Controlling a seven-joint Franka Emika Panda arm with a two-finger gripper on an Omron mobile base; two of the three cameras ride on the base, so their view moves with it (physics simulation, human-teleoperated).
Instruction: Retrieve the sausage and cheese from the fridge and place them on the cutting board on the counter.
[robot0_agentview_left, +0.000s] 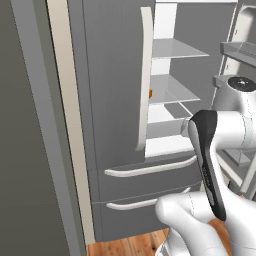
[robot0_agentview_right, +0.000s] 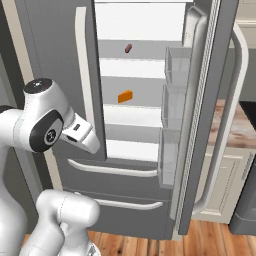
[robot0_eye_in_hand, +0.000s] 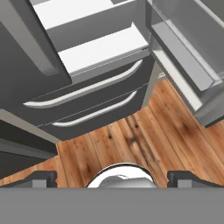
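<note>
The fridge (robot0_agentview_right: 55, 50) stands in front of me with its left door shut and its right door (robot0_agentview_right: 202, 125) swung wide open. Inside, the sausage (robot0_agentview_right: 128, 48) lies on an upper pale shelf. The orange cheese (robot0_agentview_right: 125, 96) sits one shelf lower, and a sliver of the cheese (robot0_agentview_left: 150, 93) peeks past the left door's handle. My gripper (robot0_eye_in_hand: 114, 179) is open and holds nothing. It hangs low in front of the fridge, pointing down at the drawers (robot0_eye_in_hand: 87, 94) and the wooden floor, well below both foods. A strip of the counter (robot0_agentview_right: 235, 127) shows to the right. The cutting board is out of view.
The open door carries clear bins (robot0_agentview_right: 172, 100) and a long curved handle (robot0_agentview_right: 232, 125) that juts into the space at right. The shut door's handle (robot0_agentview_left: 145, 75) borders the opening on the left. Cream cabinets (robot0_agentview_right: 222, 180) stand under the counter.
</note>
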